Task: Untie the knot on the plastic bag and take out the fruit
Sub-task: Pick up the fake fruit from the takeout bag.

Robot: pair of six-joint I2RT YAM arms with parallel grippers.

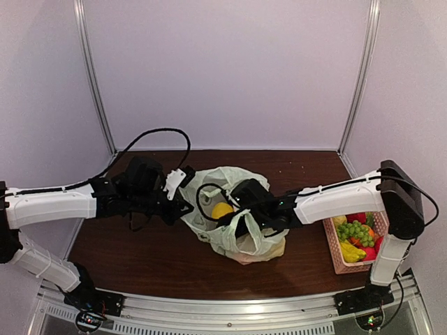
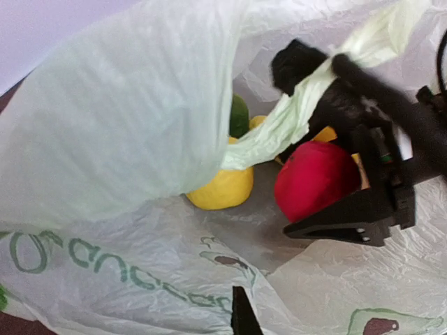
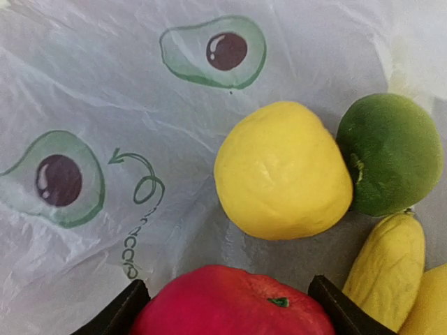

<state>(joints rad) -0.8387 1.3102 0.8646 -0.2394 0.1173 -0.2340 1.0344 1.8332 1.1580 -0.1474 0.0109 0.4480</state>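
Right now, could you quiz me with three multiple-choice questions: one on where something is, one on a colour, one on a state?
1. The right arm's jaws are: A up by the back wall; B inside the bag; C under the table.
2. The fruit between those jaws is: A red; B blue; C white.
3. The bag's mouth is: A taped shut; B knotted shut; C open.
Answers: B, the top view shows them down in the bag; A, the right wrist view shows a red fruit between them; C, a yellow fruit shows through the gaping mouth.
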